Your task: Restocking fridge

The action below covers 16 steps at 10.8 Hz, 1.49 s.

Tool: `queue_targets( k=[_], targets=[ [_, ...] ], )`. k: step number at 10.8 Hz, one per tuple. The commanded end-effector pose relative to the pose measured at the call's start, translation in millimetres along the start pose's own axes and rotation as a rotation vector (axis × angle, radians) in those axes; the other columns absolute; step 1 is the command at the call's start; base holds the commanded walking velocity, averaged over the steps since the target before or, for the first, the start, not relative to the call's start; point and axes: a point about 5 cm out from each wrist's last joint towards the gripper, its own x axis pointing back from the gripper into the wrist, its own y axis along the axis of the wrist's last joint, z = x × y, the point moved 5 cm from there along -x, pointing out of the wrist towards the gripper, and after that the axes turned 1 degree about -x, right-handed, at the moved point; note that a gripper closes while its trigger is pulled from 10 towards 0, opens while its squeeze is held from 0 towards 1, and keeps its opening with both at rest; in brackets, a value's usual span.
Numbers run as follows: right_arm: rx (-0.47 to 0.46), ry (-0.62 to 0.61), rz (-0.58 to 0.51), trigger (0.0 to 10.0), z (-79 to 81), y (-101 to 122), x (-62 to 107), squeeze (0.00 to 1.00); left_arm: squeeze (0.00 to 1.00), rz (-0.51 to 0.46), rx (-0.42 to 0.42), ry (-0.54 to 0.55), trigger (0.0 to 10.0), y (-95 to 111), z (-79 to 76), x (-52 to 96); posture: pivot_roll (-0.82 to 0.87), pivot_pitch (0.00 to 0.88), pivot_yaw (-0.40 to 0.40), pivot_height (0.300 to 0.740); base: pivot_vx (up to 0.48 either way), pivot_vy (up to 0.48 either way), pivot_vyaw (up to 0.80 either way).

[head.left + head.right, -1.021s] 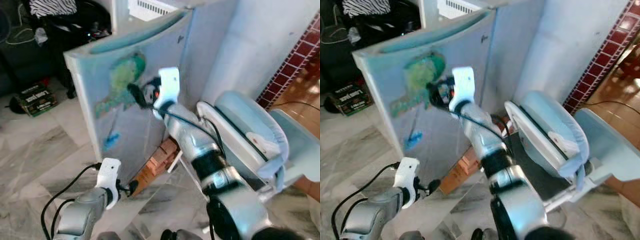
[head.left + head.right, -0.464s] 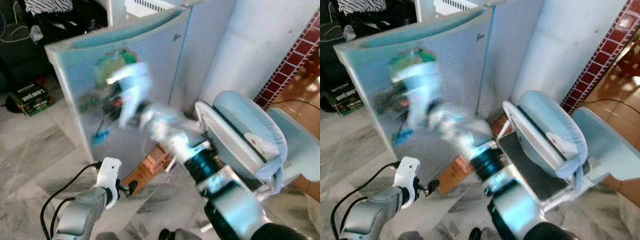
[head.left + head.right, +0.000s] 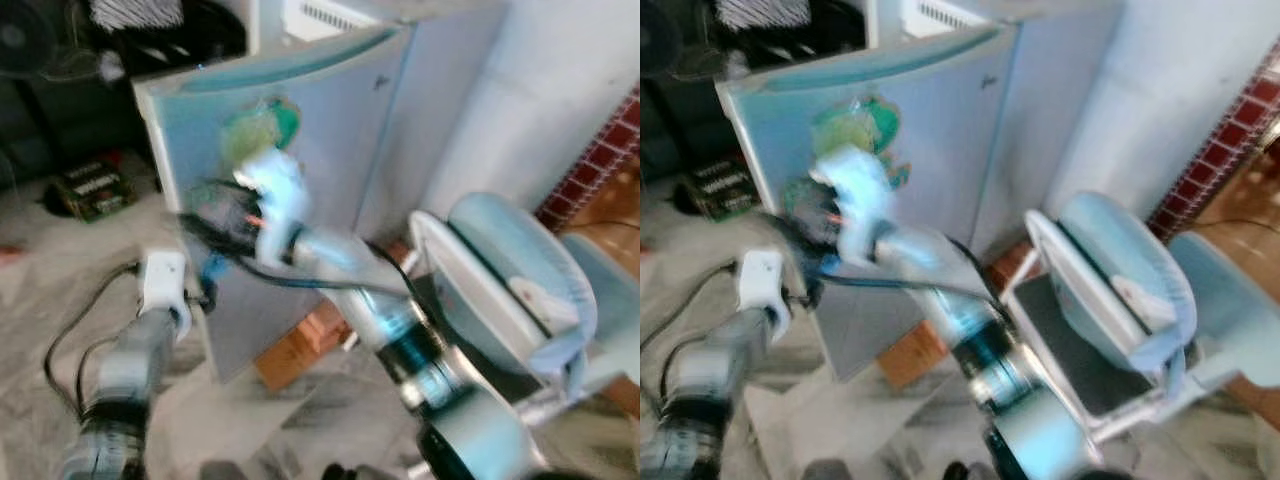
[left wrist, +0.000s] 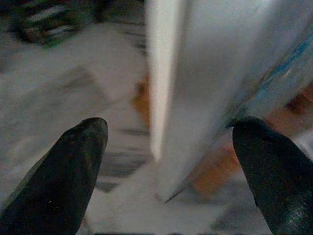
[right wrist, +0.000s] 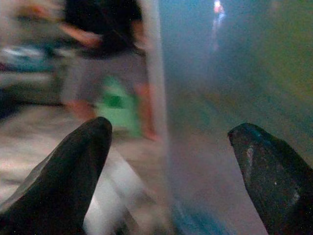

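You are facing the pale grey fridge door [image 3: 330,150], which stands ajar with its free edge turned toward you and carries a green sticker [image 3: 262,125] high on its outer face. Your right gripper [image 3: 205,205] is raised to that free edge; in the right wrist view its two black fingers [image 5: 63,171] are spread wide, with the door's edge passing between them and nothing held. Your left gripper [image 3: 205,295] is lower, at the bottom part of the same edge; in the left wrist view its fingers [image 4: 63,171] are likewise wide apart, straddling the door's white edge [image 4: 164,83] above the marbled grey floor [image 4: 63,98]. The head views are blurred, so whether either gripper touches the door cannot be told. A stack of orange-brown bricks [image 3: 305,340] sits at the foot of the fridge, and a light blue padded folding chair [image 3: 510,280] stands just to its right.
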Motion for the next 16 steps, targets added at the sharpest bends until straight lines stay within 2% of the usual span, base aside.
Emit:
queue_targets(
  k=[1,2,3,4,5,6,7,8,9,11,12,14,16],
  targets=[
    [0.016,-0.168,-0.017,10.0,-43.6,1.6,25.7,0.00,0.00,-0.060,0.053,0.190,10.0,18.1,53.9,0.1,0.16,0.000,-0.092,0.740,0.000,0.000,0.00],
    [0.034,-0.258,-0.002,10.0,-66.1,-8.6,52.9,0.00,0.00,-0.073,0.049,0.304,10.0,24.9,86.7,3.4,0.14,0.000,-0.082,0.740,0.000,0.000,0.00],
    [0.036,-0.331,0.019,10.0,-82.3,-19.7,78.1,0.00,0.00,-0.114,0.052,0.459,10.0,31.1,126.7,16.2,0.14,0.000,-0.079,0.740,0.000,0.000,0.00],
    [0.050,-0.496,0.061,10.0,-109.5,-40.4,125.5,0.00,0.00,-0.166,0.074,0.762,10.0,23.6,204.2,59.4,0.14,0.000,-0.073,0.740,0.000,0.000,0.00],
    [0.029,-0.608,0.074,10.0,-123.3,-50.0,148.7,0.00,0.00,-0.160,-0.023,0.823,10.0,10.4,224.6,76.7,0.14,0.000,-0.071,0.740,0.000,0.000,0.00],
    [0.076,-0.673,0.087,10.0,-132.0,-53.0,162.6,0.00,0.00,-0.147,-0.055,0.822,10.0,-1.1,224.6,81.2,0.14,0.000,-0.069,0.740,0.000,0.000,0.00],
    [0.133,-0.770,0.099,10.0,-143.8,-56.2,184.4,0.00,0.00,-0.173,-0.092,0.741,10.0,-9.0,200.9,72.3,0.15,0.000,-0.071,0.740,0.000,0.000,0.00],
    [0.167,-0.815,0.099,10.0,-147.7,-57.0,197.8,0.00,0.00,-0.206,-0.112,0.646,10.0,-11.6,167.4,64.2,0.15,0.000,-0.070,0.740,0.000,0.000,0.00],
    [0.168,-0.839,0.085,10.0,-145.8,-57.4,208.8,0.00,0.00,-0.267,-0.088,0.495,10.0,-13.3,118.1,58.7,0.14,0.000,-0.068,0.740,0.000,0.000,0.00],
    [0.132,-0.852,0.056,10.0,-137.2,-60.3,217.4,0.00,0.00,-0.358,-0.123,0.223,10.0,-10.7,41.5,62.0,0.13,0.000,-0.054,0.740,0.000,0.000,0.00],
    [0.119,-0.855,0.048,10.0,-132.1,-64.4,217.5,0.00,0.00,-0.382,-0.125,0.103,10.0,-12.6,9.6,66.6,0.13,0.000,-0.047,0.740,0.000,0.480,0.00],
    [0.113,-0.844,0.035,10.0,-128.6,-65.7,212.6,0.00,0.00,-0.392,-0.092,0.012,10.0,-10.7,-11.6,68.0,0.13,0.000,-0.043,0.740,0.000,0.480,0.00],
    [0.107,-0.849,0.030,10.0,-130.9,-64.2,212.7,0.00,0.00,-0.392,-0.076,-0.030,10.0,-7.7,-19.5,72.6,0.13,0.000,-0.045,0.740,0.000,0.480,-0.30]
  ],
)
